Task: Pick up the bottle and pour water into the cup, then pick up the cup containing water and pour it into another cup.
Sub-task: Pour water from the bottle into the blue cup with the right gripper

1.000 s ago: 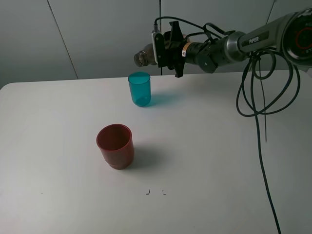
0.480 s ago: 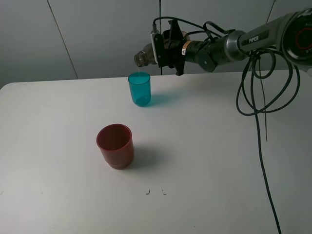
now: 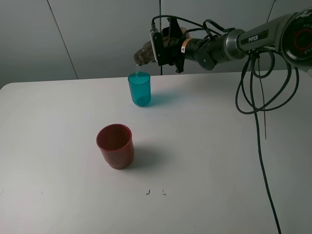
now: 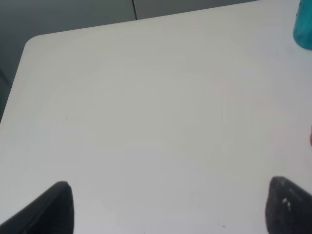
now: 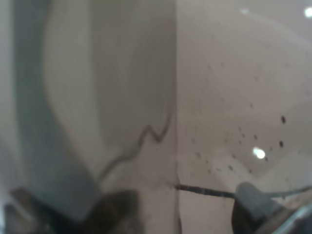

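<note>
The smoky grey-brown bottle point(image 3: 144, 54) is tipped over sideways above the back of the table, its neck pointing down and left over the teal cup point(image 3: 139, 89). A thin thread of water falls from the neck into that cup. My right gripper point(image 3: 164, 47) is shut on the bottle's body. In the right wrist view the bottle point(image 5: 122, 97) fills the picture as a blurred translucent surface. The wide red cup point(image 3: 115, 145) stands upright nearer the front, left of centre. My left gripper point(image 4: 170, 214) hovers open over bare table, with the teal cup point(image 4: 304, 29) at that view's edge.
The white table point(image 3: 219, 146) has rounded corners and a grey wall behind it. Black cables point(image 3: 258, 97) hang in loops from the right arm over the table's right side. Two small dark marks point(image 3: 155, 192) lie near the front edge.
The right gripper has tipped the bottle's neck further down over the teal cup, and a stream of water has started to fall into it. Both cups have stayed put.
</note>
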You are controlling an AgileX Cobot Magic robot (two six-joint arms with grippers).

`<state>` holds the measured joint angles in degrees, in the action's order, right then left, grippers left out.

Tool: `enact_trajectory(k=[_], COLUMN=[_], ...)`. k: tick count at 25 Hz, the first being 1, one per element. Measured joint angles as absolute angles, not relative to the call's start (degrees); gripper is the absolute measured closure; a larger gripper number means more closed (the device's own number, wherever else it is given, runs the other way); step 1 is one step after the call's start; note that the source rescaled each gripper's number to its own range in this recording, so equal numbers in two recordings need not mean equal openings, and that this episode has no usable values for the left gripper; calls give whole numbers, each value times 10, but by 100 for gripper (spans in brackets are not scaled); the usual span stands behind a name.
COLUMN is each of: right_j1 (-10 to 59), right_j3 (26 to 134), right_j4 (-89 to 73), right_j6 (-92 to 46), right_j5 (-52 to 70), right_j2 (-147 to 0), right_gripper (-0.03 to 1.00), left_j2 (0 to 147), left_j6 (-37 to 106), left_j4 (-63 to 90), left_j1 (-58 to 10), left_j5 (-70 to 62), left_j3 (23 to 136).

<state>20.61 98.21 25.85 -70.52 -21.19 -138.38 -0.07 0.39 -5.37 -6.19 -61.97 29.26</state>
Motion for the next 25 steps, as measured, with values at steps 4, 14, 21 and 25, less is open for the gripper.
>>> enact_trajectory(k=[4,14,21,25], right_j1=[206,205,205,203], right_j3=[982,982,982,982], right_j4=[256,249,248,248], right_j6=[-712,-736,-754,-760], right_j5=[-212,-212,-212,-212], right_j2=[-1384,-1384,-1384,-1384], right_gripper=[94,94,94,94], left_j2=[-1,-1,-1,-1], left_j6=[4,4,4,4], left_j4=[-54,-54,-54,-54], left_j1=[-62,-62,-62,-62], left_j5=[-620,-620,-620,-620], left_j3=[293,293,293,293])
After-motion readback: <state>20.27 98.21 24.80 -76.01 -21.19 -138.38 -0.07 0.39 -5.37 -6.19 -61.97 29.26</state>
